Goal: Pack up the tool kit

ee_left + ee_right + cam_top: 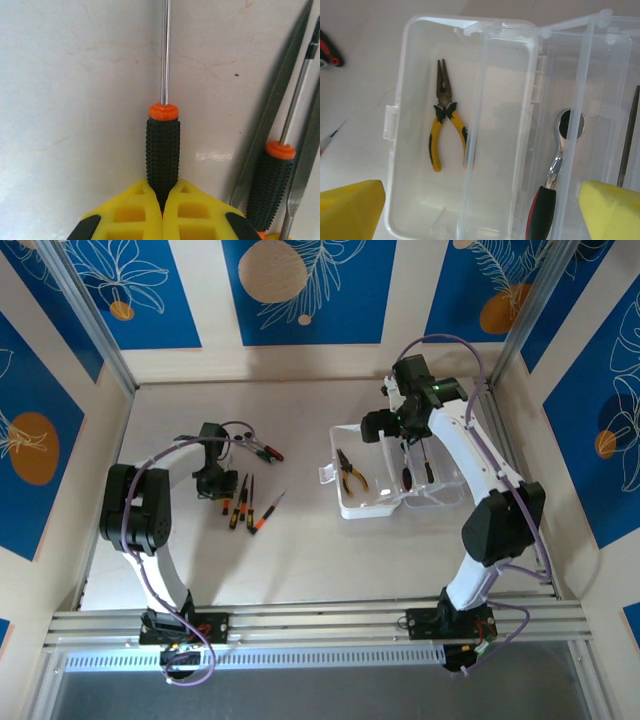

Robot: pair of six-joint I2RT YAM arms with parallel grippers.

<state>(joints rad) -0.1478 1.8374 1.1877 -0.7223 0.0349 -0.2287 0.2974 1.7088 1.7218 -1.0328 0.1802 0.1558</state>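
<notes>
Case (399,75) translucent, open, yellow pliers (444,110) inside, left gripper (162,201) clamping screwdriver (162,150), right gripper (480,210) spread

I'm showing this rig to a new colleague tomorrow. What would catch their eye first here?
First, the open translucent case right of the middle of the table, with yellow-handled pliers lying in one half. Then, on the table's left side, the left gripper shut on a black screwdriver with an orange collar.
</notes>
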